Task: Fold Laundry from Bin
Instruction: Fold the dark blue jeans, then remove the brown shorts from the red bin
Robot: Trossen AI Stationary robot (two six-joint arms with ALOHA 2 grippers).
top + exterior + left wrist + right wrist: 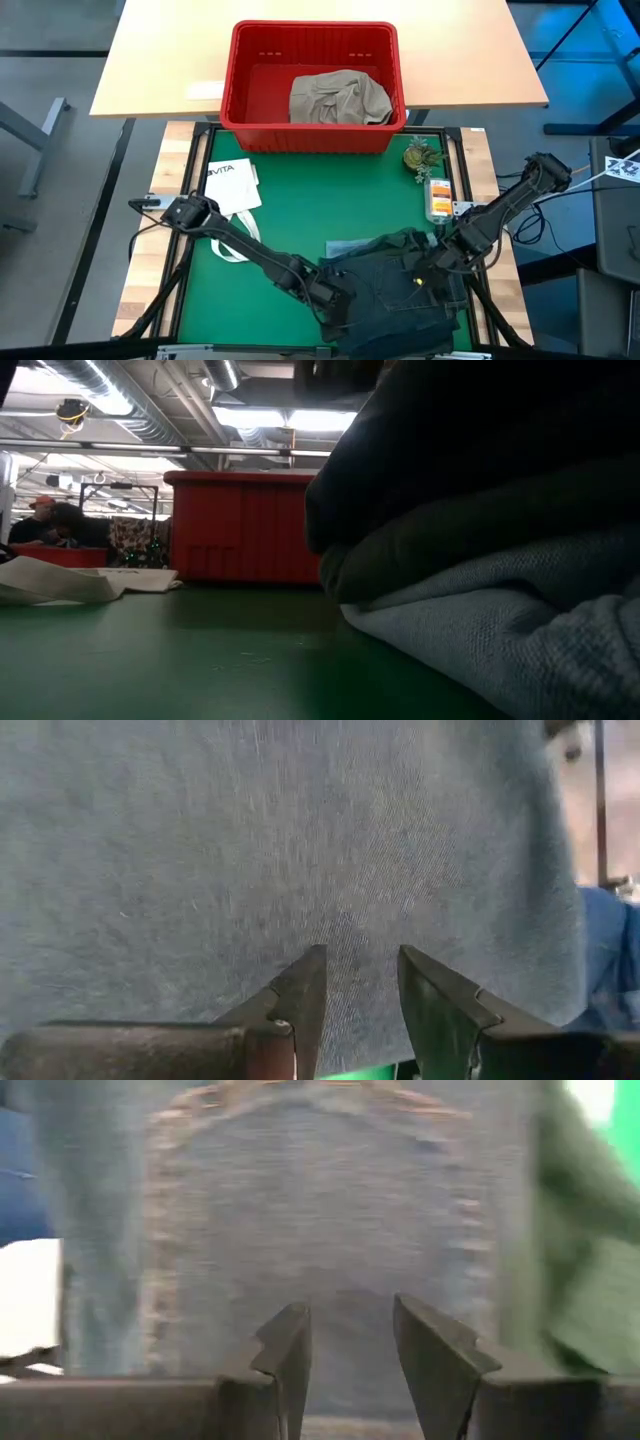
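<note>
Right now the red bin (312, 132) is at the far end of the green table, mostly on the wooden table beyond, and one khaki-beige cloth (338, 98) is lying inside it, not folded yet. Closer to the robot is a dark pile of clothes (395, 290), with the jeans (400, 285) on top; in the low view a grey folded piece (500, 630) lies at the bottom of that pile and darker cloth sits on it. Both arms reach into this pile. The left gripper (335, 298) is at the pile's left edge and the right gripper (440, 262) is at its right edge, so the jeans lie right between the two claws, stretched from one to the other. Each wrist view shows denim filling the space just past the fingers, and the right one shows a back pocket with pale stitching (310, 1200). In both, the claws are partly apart with a small gap, and I see no cloth pinched in the gap, so I think they are not holding anything. Neither arm is nearer than the other; each has its own side, so the next fold likely needs both. Off to the left a white tote bag (232, 185) lies flat, and a small plant (420, 155) and an orange packet (438, 197) sit on the right.
</note>
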